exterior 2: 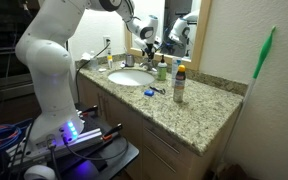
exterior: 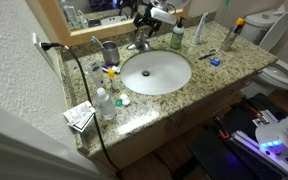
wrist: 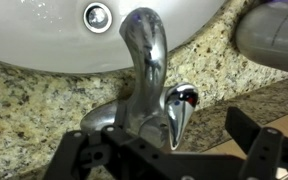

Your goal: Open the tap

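Chrome is what you are dealing with: the tap [wrist: 144,70] is rigid, fixed to the surface [wrist: 34,110] at the back rim of the basin [wrist: 44,35], and slick enough that pads will probably slide on it sooner than bite. It should not break, and it should give nowhere except at the lever [wrist: 181,110], the short piece with the red dot beside the spout in the wrist view. I'd judge that a push or a hook under the lever's tip serves you better than a squeeze on the rounded body.

Your fingers [wrist: 79,160] stand wide apart and hold nothing. They sit one to each side of the tap's base and are not touching it, as far as the wrist view shows.

Room is tight behind. In an exterior view the mirror [exterior: 94,12] rises close behind the tap, with the cup [exterior: 110,52] near on one side and the bottle [exterior: 177,38] on the other. Toward the basin the way is open, so work from there and keep any sideways swing small.
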Action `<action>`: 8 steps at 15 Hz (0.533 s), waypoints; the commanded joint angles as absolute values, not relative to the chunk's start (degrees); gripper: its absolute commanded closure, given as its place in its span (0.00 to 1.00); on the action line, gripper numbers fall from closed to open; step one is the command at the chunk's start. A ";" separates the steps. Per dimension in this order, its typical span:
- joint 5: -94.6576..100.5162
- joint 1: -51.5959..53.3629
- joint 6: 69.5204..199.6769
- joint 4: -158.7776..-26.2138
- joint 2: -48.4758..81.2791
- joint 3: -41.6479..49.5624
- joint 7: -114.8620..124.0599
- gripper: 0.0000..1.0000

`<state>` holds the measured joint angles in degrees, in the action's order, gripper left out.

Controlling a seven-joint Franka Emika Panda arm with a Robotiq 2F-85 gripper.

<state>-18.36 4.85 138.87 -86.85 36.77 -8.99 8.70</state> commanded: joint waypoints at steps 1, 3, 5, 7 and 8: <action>-18.26 4.17 128.24 -83.55 37.98 -9.05 9.63 0.00; -17.86 4.49 127.98 -84.14 37.06 -8.87 9.99 0.00; -16.57 5.68 132.42 -86.44 35.42 -7.93 10.60 0.00; -17.50 5.54 128.03 -85.34 35.31 -8.31 10.21 0.00; -17.55 5.47 127.82 -85.06 35.69 -8.33 10.08 0.00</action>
<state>-17.25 5.04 128.08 -85.25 35.72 -8.85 10.15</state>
